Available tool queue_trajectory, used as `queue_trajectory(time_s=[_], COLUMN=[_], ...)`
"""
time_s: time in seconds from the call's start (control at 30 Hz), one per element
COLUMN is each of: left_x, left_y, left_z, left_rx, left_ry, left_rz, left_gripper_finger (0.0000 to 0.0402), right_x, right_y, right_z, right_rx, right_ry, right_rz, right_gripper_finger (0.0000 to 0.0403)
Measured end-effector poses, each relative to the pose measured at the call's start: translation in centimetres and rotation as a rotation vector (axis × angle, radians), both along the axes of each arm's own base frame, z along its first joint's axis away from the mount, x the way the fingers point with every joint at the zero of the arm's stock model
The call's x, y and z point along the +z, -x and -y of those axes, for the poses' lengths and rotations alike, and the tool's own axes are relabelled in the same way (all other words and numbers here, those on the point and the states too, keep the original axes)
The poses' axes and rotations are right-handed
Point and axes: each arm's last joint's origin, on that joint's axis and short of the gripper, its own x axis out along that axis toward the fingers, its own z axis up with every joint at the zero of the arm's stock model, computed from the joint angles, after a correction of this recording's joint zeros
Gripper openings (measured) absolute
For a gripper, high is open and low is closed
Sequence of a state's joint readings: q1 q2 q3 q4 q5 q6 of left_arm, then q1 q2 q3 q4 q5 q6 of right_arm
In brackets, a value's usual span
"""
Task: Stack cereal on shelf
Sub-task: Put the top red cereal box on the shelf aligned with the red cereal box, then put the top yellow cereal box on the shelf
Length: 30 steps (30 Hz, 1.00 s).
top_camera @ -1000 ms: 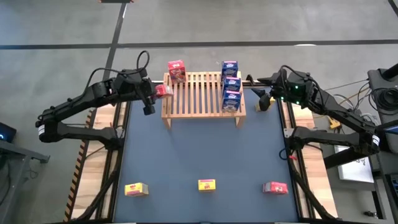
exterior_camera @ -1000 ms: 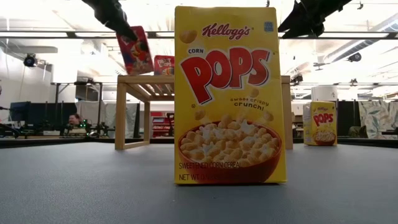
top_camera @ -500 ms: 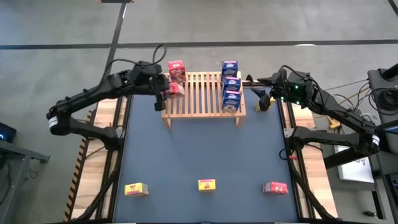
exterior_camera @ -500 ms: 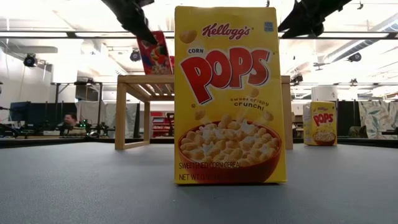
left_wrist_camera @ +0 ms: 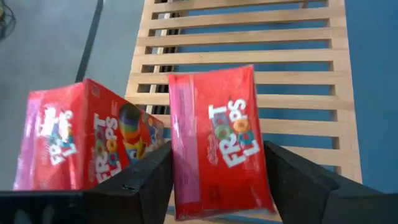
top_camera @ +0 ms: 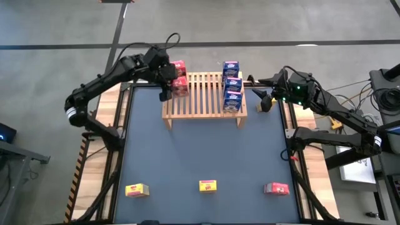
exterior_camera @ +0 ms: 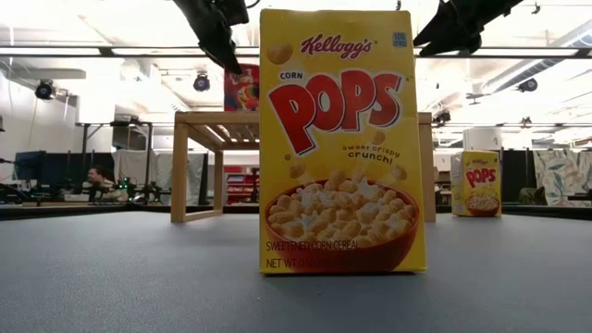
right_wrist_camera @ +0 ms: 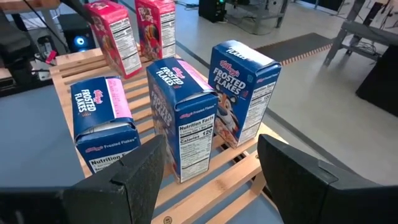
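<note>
Second red box arrives at the shelf

The left gripper (top_camera: pixel 167 84), fingers around a Froot Loops box (left_wrist_camera: pixel 217 146), should set it flat on the slatted shelf (top_camera: pixel 203 94), beside the first red box (top_camera: pixel 177 67). Its long axis is upright, slightly tilted. The right gripper (top_camera: pixel 265 100) waits beside the shelf, fingers apart.

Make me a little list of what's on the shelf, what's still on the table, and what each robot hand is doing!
shelf: wooden slatted rack at the table's far end
blue boxes: three, in a row on the shelf's right side
red boxes on shelf: one standing at the left far corner; a second between the left gripper's fingers
near edge of table: two yellow boxes, one red box
left gripper: at the second red box
right gripper: open, waiting right of the shelf
</note>
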<state>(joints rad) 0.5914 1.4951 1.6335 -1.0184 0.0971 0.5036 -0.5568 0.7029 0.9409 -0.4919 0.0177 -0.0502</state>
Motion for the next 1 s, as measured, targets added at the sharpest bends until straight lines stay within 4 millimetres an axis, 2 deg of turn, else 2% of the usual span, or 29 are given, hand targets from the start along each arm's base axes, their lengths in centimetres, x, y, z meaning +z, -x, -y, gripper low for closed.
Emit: queue_trajectory(time_s=[0.3,0.5,0.8,0.9,1.0], left_x=[2.6,4.6,8.6,9.1,8.5], left_y=[-0.8,0.1,4.4,6.3,8.3], left_z=[-0.6,-0.1,2.7,4.3,6.2], left_rx=[-0.028,-0.025,0.042,0.061,0.071], left_ry=[-0.001,-0.012,0.015,0.066,0.132], left_rz=[-0.039,-0.028,0.022,0.075,0.127], left_gripper_finger=[0.0233,0.0233,0.0233,0.0233,0.0233], right_x=[0.0,0.0,0.2,0.2,0.3], right_y=[0.0,0.0,0.3,0.4,0.5], right_z=[0.0,0.0,-0.2,-0.2,-0.3], right_rx=[0.004,0.005,0.004,0.004,0.004], right_ry=[0.009,0.012,0.017,0.019,0.019], right_rz=[-0.006,-0.007,0.003,0.008,0.008], right_gripper_finger=[0.0244,0.0244,0.0244,0.0244,0.0244])
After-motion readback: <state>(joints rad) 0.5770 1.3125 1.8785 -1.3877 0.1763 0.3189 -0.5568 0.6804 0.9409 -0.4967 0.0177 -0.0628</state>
